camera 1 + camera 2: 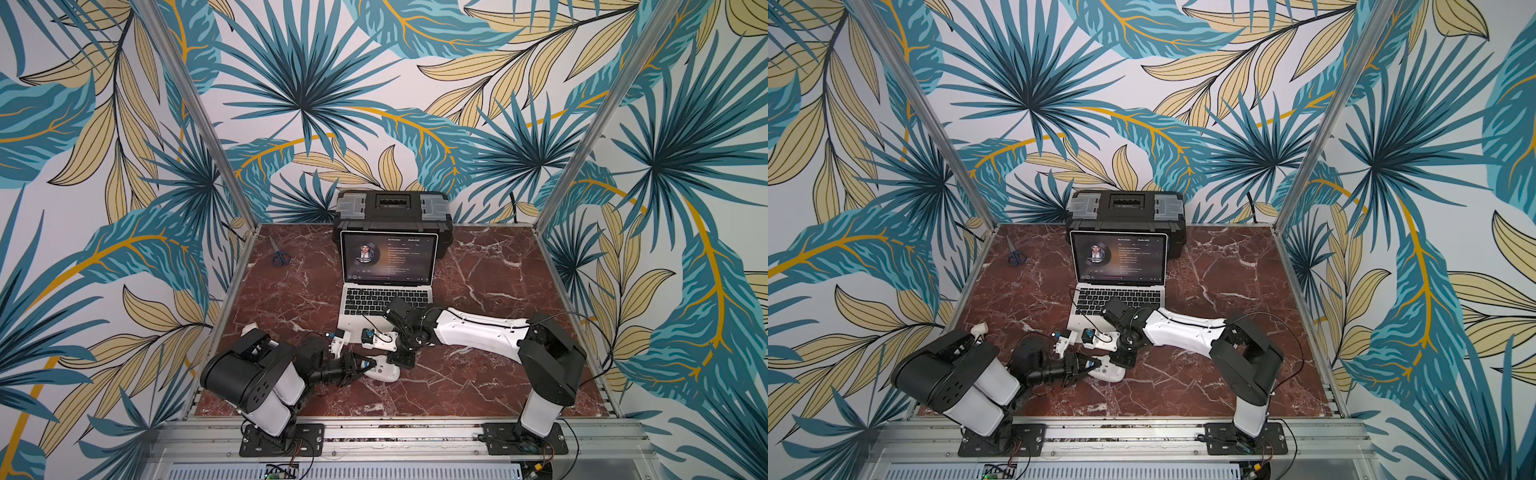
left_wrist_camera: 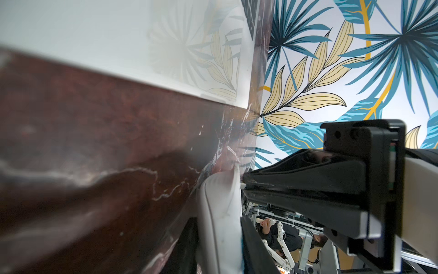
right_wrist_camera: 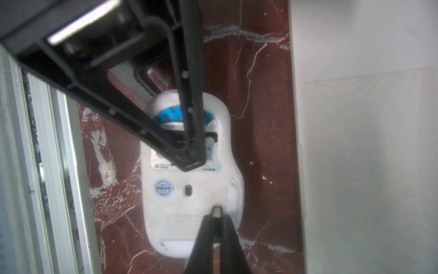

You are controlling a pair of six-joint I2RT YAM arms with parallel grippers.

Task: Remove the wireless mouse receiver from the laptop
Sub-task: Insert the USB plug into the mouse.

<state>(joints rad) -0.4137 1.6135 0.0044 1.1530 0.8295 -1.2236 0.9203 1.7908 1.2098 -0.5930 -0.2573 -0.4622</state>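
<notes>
Jaws of the right gripper (image 3: 216, 217) are pressing together on a small pale stub, which I'm reading as the receiver (image 3: 217, 210). Its tip is touching the underside of the wireless mouse (image 3: 189, 220) beside a little oval recess. That mouse is lying belly-up on the marble table (image 1: 478, 374), just near of the laptop (image 1: 388, 259), with a strip of stone showing between them. The left gripper (image 1: 361, 365) is reaching in from the left and clamping the mouse's left end, one finger lying across the blue-striped label. Farther back, the black toolbox (image 1: 392, 212) is standing behind the screen, and scissors (image 1: 280, 257) are lying far left. The receiver looks to be out of the laptop already, so stowing it in the mouse seems to be the step in hand. Next is calling for a straight, gentle push into the recess with the left side bracing, then a release.
</notes>
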